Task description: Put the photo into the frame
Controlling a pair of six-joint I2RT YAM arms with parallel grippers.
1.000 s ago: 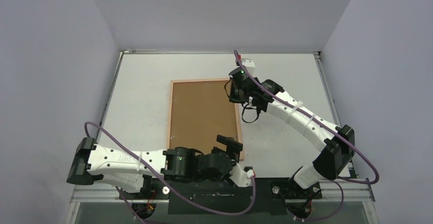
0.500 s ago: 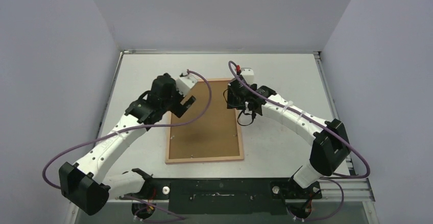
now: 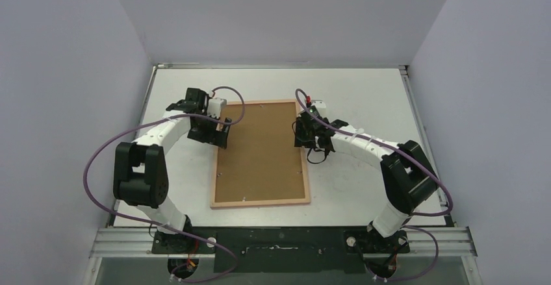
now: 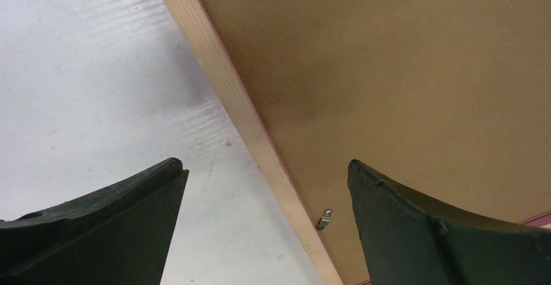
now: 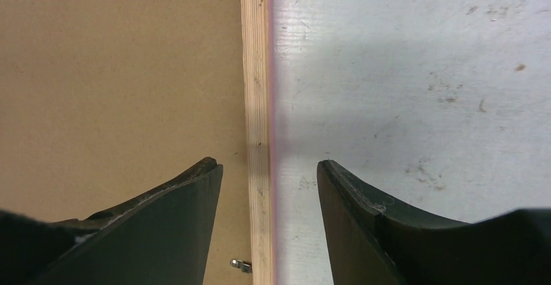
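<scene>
1. Where the overhead camera looks down, the frame [image 3: 260, 202] lies flat on the table [image 3: 351, 90], back upward, with the brown backing panel [image 3: 260, 152] filling it. Its long axis runs away from the arm bases. The left gripper [image 3: 217, 134] sits at the left long edge near the far corner, and the right gripper [image 3: 303, 136] sits at the right long edge opposite. Each arm is nearer its own side. The photo appears nowhere, and whether it lies under the panel cannot be told.
2. From the left wrist, the left gripper [image 4: 263, 168] has its jaws spread wide and holds nothing. The frame's pale wooden edge [image 4: 221, 84] runs diagonally between the fingers, with bare table on one side and panel on the other. A small metal tab [image 4: 325, 219] sits against the edge.
3. From the right wrist, the right gripper [image 5: 268, 165] is parted and empty. The wooden edge [image 5: 255, 71] runs straight up between the fingers, touching neither. The coming move likely turns on this: each long edge lies directly between a pair of fingers, so either hand could close on it.
</scene>
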